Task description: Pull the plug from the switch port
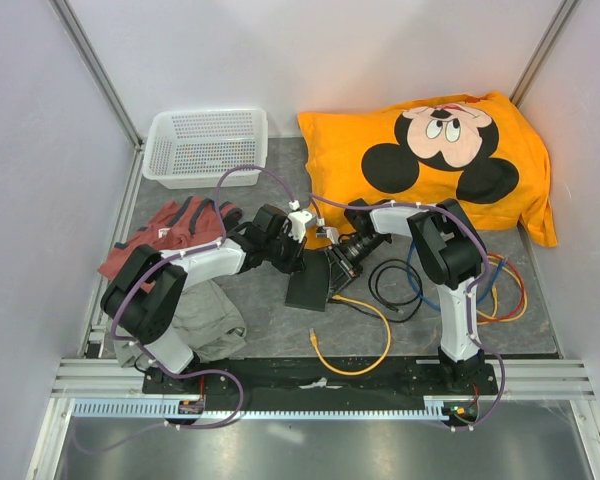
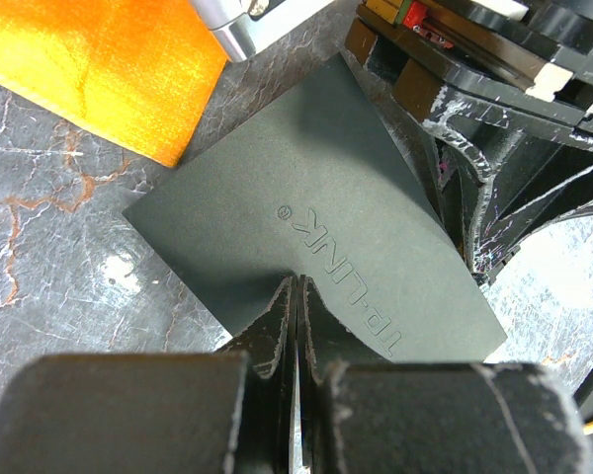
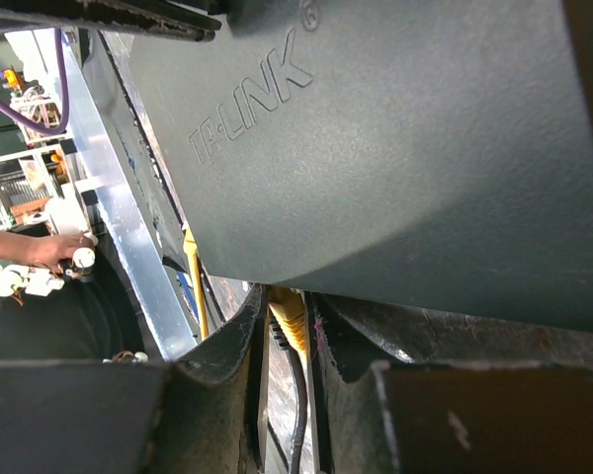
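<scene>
On the grey tabletop, just in front of the orange pillow [image 1: 332,150], the switch [image 1: 307,288] is seen from overhead lying flat between the two grippers. Its port side is hidden there, and a yellow cable [image 1: 365,335] is looped on the table near it. In the right wrist view the yellow plug [image 3: 290,328] is shown, at the edge of the switch. Only in the left wrist view is the plain top face with its raised logo seen whole.

The left arm is reached in from the left with its elbow bent. The left gripper [image 2: 295,296] is pointed down, jaws fully closed with nothing between them, tips set on the switch top.

The right arm is folded back from the right, with the right gripper [image 3: 289,298] held low at the switch edge. Its jaws are narrowly parted around the plug. Whether the pads press on it cannot be told.
</scene>
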